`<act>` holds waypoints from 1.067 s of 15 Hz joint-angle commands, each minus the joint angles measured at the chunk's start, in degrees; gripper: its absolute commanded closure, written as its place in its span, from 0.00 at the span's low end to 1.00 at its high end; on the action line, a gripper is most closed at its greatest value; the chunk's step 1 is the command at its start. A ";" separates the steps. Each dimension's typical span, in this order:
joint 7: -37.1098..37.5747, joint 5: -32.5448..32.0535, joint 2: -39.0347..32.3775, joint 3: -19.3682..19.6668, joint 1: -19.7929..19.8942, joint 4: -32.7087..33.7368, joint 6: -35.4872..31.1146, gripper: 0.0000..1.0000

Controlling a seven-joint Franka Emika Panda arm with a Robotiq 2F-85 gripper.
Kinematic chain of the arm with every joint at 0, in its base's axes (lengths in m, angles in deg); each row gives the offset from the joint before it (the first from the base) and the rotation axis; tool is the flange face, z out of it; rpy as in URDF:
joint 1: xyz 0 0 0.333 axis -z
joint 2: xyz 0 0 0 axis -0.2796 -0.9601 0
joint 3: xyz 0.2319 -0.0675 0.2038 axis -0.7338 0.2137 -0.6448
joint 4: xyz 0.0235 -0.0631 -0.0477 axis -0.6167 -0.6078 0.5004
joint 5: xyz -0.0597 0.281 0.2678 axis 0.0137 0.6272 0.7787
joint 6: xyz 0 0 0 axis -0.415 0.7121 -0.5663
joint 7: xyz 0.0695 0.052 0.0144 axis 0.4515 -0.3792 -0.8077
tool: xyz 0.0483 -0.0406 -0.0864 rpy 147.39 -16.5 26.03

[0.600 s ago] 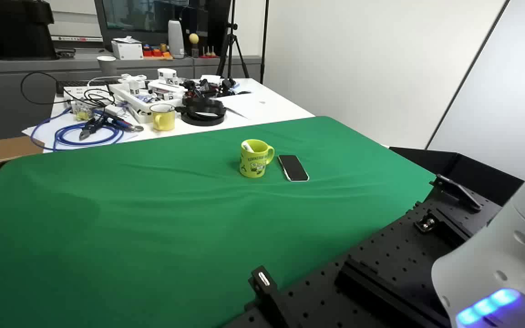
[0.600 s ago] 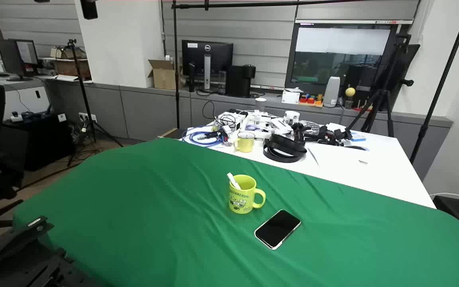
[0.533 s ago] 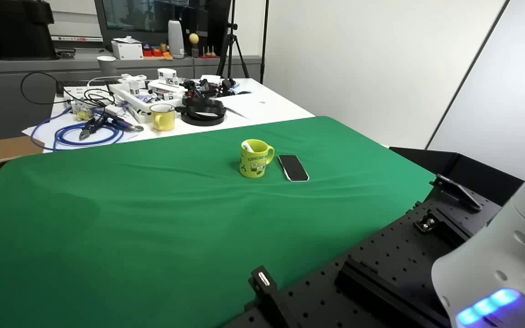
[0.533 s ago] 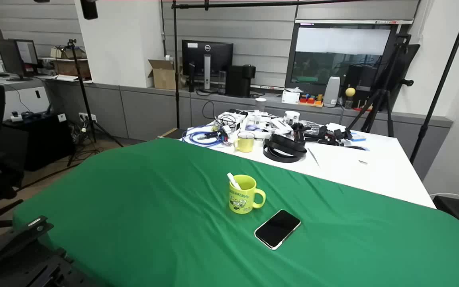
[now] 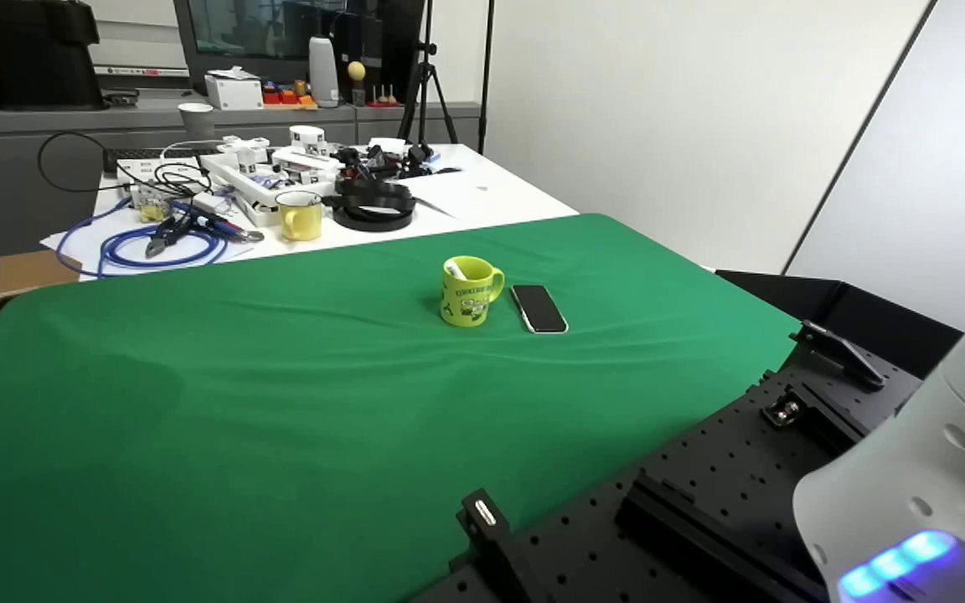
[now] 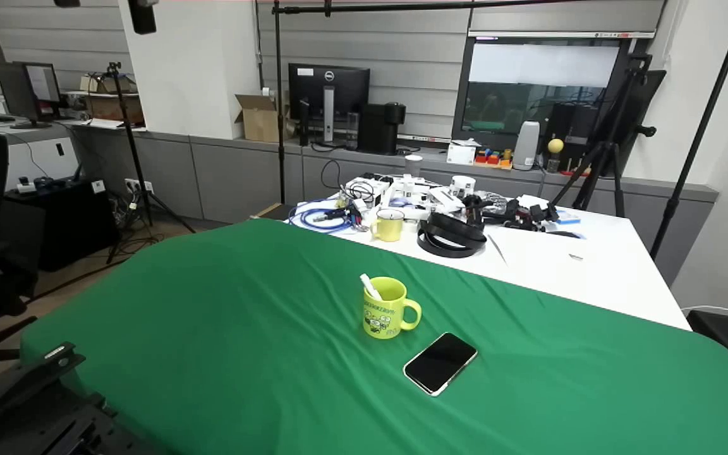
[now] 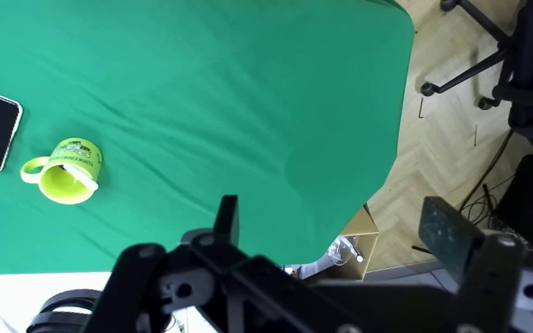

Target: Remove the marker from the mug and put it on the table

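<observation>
The yellow-green mug [image 5: 464, 308] stands upright on the green-covered table [image 5: 281, 402], also seen in an exterior view [image 6: 382, 321] and in the wrist view [image 7: 80, 153]. The white marker [image 6: 370, 287] leans in the mug, its upper end above the rim on the side away from the handle. In the wrist view the marker [image 7: 81, 178] shows a dark end inside the mug. My gripper [image 7: 331, 202] is open and empty, high above the table and well to the right of the mug in that view. In an exterior view only the gripper's fingertips [image 6: 144, 25] show, at the top left.
A dark phone [image 6: 441, 363] lies beside the mug's handle. A white desk [image 6: 560, 265] with a yellow cup [image 6: 389, 227], black coiled straps [image 6: 451, 235], and cables stands behind the table. A cardboard box [image 7: 363, 245] and a chair [image 7: 502, 51] stand past the table's edge.
The gripper's fingertips sit very slightly lower at the top of an exterior view. The mug, marker and phone have not moved.
</observation>
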 commanded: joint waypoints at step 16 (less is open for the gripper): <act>-4.35 -1.00 -11.46 2.34 3.32 3.10 -3.82 0.00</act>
